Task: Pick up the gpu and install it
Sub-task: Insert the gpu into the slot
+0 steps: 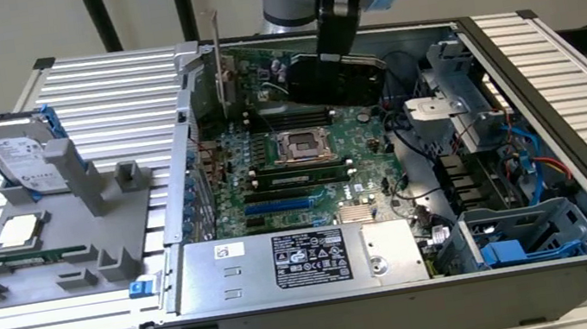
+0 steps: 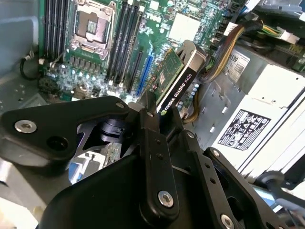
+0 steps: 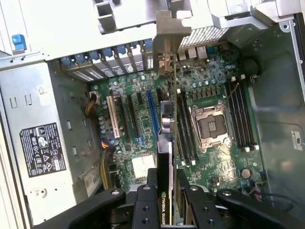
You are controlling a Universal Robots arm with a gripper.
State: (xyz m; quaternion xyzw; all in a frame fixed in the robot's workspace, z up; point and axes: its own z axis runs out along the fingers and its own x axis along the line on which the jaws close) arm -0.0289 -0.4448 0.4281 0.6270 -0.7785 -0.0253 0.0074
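The gripper (image 3: 165, 193) is clenched on the gpu (image 1: 339, 77), its fingers (image 3: 143, 210) pinching the card from both faces near one end. The card hangs below it on edge, inside the open case (image 1: 562, 89), over the motherboard (image 1: 307, 171). It is a thin green board with a black face. Its silver bracket (image 3: 167, 33) lies toward the case's slotted rear wall.

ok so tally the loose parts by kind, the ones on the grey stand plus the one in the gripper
hard drive: 1
processor chip: 1
memory stick: 1
gpu: 1
total: 4
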